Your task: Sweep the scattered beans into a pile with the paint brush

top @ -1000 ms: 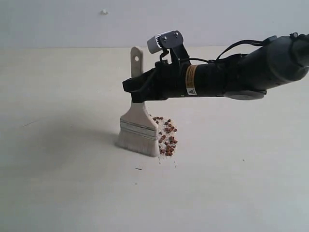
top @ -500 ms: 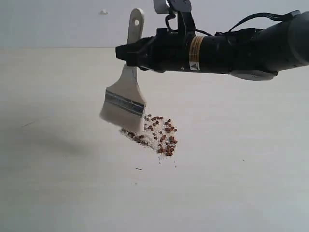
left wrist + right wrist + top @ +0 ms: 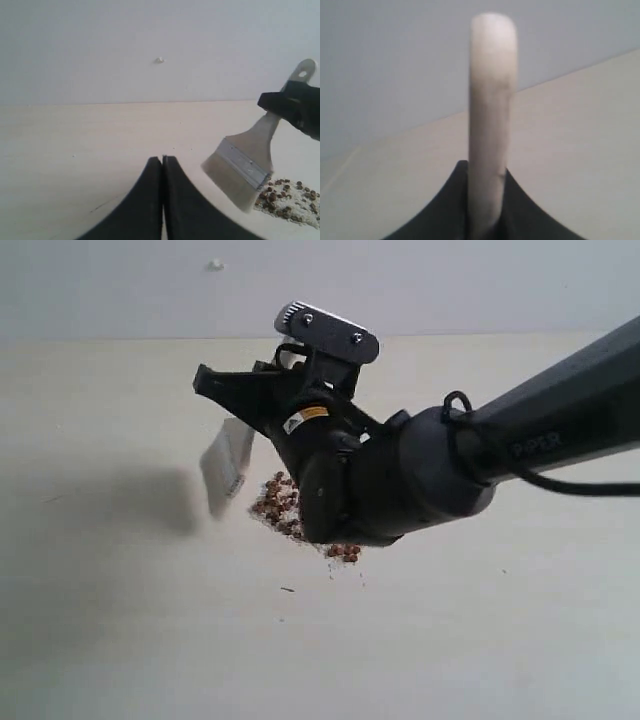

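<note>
The paint brush [image 3: 226, 462] hangs blurred above the table, just left of the beans [image 3: 276, 504], its bristles pointing down and off the surface. My right gripper [image 3: 232, 390] is shut on its pale wooden handle [image 3: 490, 100], which stands edge-on between the jaws. The right arm's bulk hides the middle of the bean patch; a few beans [image 3: 343, 551] show below it. In the left wrist view the brush [image 3: 244, 166] is tilted, with beans and whitish crumbs [image 3: 286, 196] by its bristles. My left gripper [image 3: 162, 159] is shut and empty, well apart from the brush.
The pale table [image 3: 120, 620] stretches all around the beans. A white speck [image 3: 215, 264] sits on the back wall. A small dark mark [image 3: 287, 589] lies on the table in front of the beans.
The right arm has lifted the brush off the table and carried it left of the beans while the wrist swung round. Beans trail left where the bristles stood. The left gripper stays shut.
</note>
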### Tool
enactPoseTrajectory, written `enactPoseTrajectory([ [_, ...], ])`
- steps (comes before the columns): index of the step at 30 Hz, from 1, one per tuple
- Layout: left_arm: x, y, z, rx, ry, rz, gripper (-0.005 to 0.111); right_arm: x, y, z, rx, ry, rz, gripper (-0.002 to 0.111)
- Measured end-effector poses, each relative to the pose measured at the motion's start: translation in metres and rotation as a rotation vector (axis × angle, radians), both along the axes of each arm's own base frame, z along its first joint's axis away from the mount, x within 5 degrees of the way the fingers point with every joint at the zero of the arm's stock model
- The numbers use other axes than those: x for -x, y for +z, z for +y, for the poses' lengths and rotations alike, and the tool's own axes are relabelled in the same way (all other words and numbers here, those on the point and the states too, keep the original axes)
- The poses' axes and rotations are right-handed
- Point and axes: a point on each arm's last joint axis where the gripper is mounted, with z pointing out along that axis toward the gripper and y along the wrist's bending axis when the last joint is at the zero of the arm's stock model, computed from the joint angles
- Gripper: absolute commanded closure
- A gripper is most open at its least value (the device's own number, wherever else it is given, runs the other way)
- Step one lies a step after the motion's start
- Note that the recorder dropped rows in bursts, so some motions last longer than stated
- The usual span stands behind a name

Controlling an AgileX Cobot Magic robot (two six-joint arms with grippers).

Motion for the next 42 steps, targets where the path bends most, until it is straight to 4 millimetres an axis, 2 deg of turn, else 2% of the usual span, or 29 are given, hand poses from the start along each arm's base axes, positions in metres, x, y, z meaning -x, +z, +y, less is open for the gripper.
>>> enactPoseTrajectory([
  [1, 0.000, 0.000, 0.000, 0.000, 0.000, 0.000, 0.107, 0.006, -0.001, -0.001, 0.097, -0.063, -0.017, 0.108],
  [3, 0.000, 0.000, 0.000, 0.000, 0.000, 0.000, 0.107, 0.011, -0.004, -0.006, 0.178, -0.149, 0.000, 0.108],
  [7, 0.000, 0.000, 0.000, 0.000, 0.000, 0.000, 0.107, 0.012, -0.008, -0.015, 0.219, -0.252, 0.052, 0.108],
  [13, 0.000, 0.000, 0.000, 0.000, 0.000, 0.000, 0.107, 0.013, -0.008, -0.020, 0.218, -0.303, 0.071, 0.108],
  [21, 0.000, 0.000, 0.000, 0.000, 0.000, 0.000, 0.107, 0.016, 0.031, -0.018, 0.139, -0.247, 0.023, 0.108],
  [24, 0.000, 0.000, 0.000, 0.000, 0.000, 0.000, 0.107, 0.017, 0.039, -0.013, 0.079, -0.193, 0.021, 0.108],
  [28, 0.000, 0.000, 0.000, 0.000, 0.000, 0.000, 0.107, 0.017, 0.032, -0.005, 0.000, -0.137, 0.052, 0.108],
  [36, 0.000, 0.000, 0.000, 0.000, 0.000, 0.000, 0.107, 0.016, -0.016, 0.002, 0.019, -0.125, 0.122, 0.108],
  [42, 0.000, 0.000, 0.000, 0.000, 0.000, 0.000, 0.107, 0.015, -0.018, -0.001, 0.084, -0.147, 0.091, 0.108],
])
